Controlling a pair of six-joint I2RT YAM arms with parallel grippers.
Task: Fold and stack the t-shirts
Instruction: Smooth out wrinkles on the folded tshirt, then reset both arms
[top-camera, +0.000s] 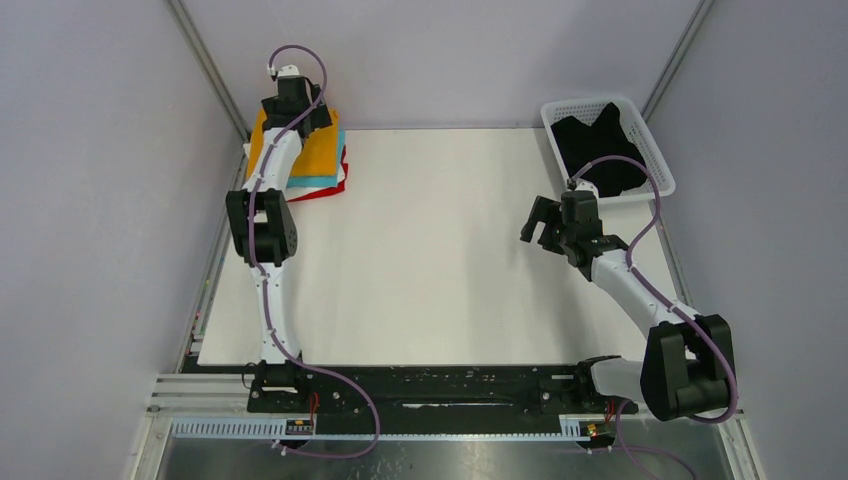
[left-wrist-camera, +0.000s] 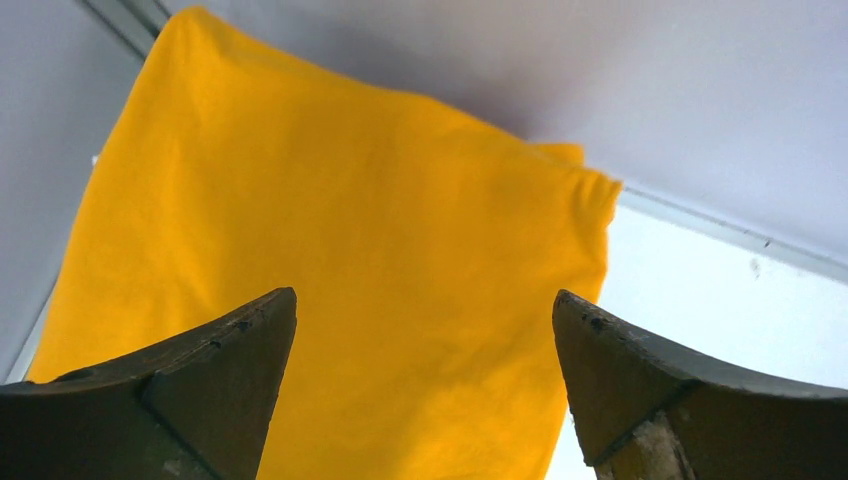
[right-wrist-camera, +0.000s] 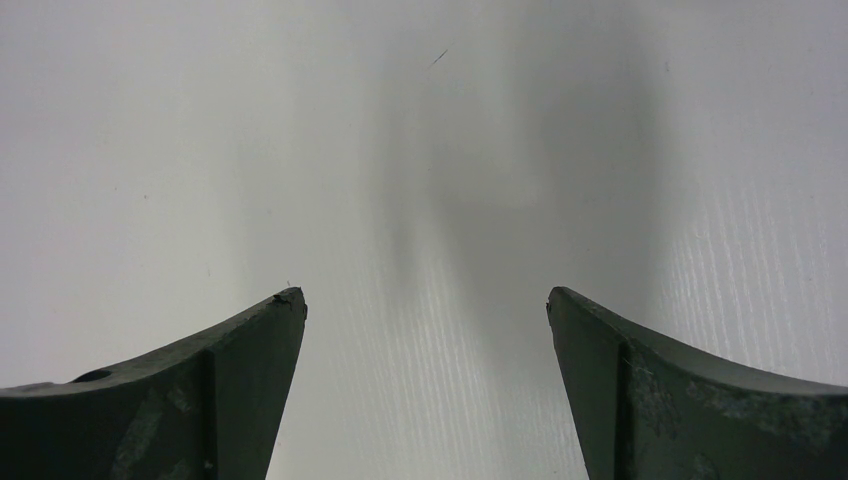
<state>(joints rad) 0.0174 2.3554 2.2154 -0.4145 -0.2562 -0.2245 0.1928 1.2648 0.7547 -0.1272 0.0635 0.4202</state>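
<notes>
Hovering over the orange-yellow t-shirt (left-wrist-camera: 350, 230), the left gripper (left-wrist-camera: 425, 310) gapes empty. The right gripper (right-wrist-camera: 425, 300) hangs spread above the table (right-wrist-camera: 200, 150).

white table (top-camera: 440, 250), folded shirt stack (top-camera: 318, 152) far left corner, lattice basket (top-camera: 656, 150) far right

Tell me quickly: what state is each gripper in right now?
Left gripper: open, empty, jaws above the orange-yellow t-shirt.
Right gripper: open, empty, above the table.

Bright, even light, soft shadows; wrist views seemingly slightly blurred.
</notes>
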